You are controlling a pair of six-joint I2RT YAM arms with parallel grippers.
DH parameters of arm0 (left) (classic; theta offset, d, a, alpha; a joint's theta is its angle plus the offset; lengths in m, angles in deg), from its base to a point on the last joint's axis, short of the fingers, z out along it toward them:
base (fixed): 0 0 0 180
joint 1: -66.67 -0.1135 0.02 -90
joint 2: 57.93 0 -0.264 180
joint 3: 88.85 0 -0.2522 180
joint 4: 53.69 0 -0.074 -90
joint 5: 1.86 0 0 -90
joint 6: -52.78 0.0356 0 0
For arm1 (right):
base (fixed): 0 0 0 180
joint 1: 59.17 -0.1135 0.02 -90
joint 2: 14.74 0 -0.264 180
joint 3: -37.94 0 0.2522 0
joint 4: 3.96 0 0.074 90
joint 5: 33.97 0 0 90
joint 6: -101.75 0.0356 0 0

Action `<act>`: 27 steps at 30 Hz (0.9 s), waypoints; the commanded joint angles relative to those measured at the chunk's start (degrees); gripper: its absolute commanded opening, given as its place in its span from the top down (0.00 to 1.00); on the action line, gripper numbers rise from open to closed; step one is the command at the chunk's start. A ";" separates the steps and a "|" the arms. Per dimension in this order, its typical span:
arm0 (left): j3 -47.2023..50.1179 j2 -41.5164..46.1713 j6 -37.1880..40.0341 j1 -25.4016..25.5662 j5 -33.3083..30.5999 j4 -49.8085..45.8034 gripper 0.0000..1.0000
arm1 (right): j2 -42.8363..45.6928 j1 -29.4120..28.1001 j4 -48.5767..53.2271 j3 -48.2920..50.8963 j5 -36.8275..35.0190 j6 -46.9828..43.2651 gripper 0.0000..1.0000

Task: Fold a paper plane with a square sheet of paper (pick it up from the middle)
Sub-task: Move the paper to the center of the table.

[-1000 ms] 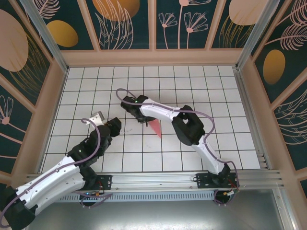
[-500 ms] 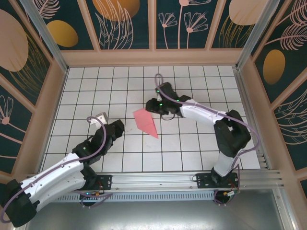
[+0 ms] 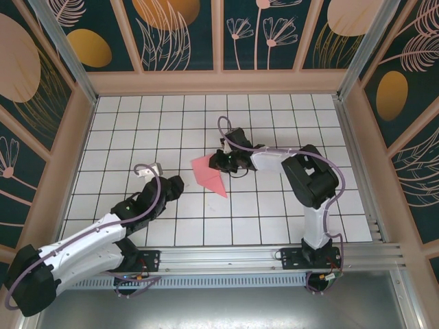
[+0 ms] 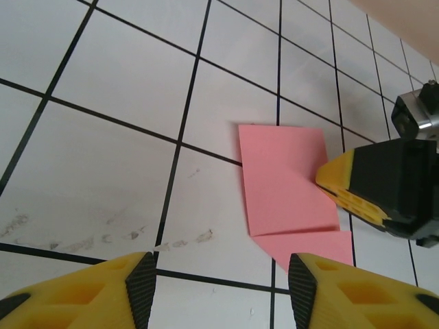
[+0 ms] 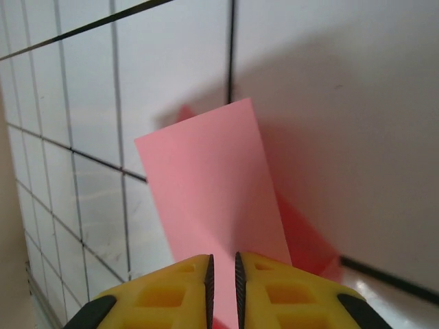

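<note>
Salmon-pink and creased, one sheet of paper point(image 3: 208, 175) lies mid-table point(image 3: 274, 110), its edge under the right gripper point(image 5: 223, 264), while the left gripper point(image 4: 216, 271) hovers nearby, jaws apart.

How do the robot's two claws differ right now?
The left gripper stands open and empty; the right gripper is nearly shut at the pink paper. The left gripper hangs short of the paper; the right gripper sits at its edge. Both have yellow fingers.
</note>
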 commanded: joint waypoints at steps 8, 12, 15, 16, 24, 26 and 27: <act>-4.01 -5.92 3.91 -0.28 6.56 4.71 0.42 | 3.06 0.85 -14.94 14.84 -0.89 10.25 0.82; -5.39 -10.71 4.25 -0.53 11.23 6.89 0.40 | 7.07 0.76 -17.25 20.27 -1.97 12.33 0.82; -6.80 -14.48 3.62 -0.88 14.52 8.39 0.40 | 10.81 0.67 -16.94 22.30 -3.36 13.07 0.82; -7.32 -15.85 3.48 -1.07 15.74 8.96 0.40 | 12.07 0.69 -16.47 22.40 -3.51 12.85 0.82; -12.13 -26.32 2.52 -2.52 23.86 9.85 0.41 | 21.95 0.51 -8.57 20.53 -4.83 6.73 0.83; -12.09 -27.50 1.79 -2.97 25.18 10.72 0.41 | 23.16 0.13 -9.01 21.31 -2.10 6.08 0.89; -12.08 -27.89 1.33 -3.27 25.66 10.89 0.40 | 23.59 -0.34 -10.13 22.02 -0.30 5.94 0.91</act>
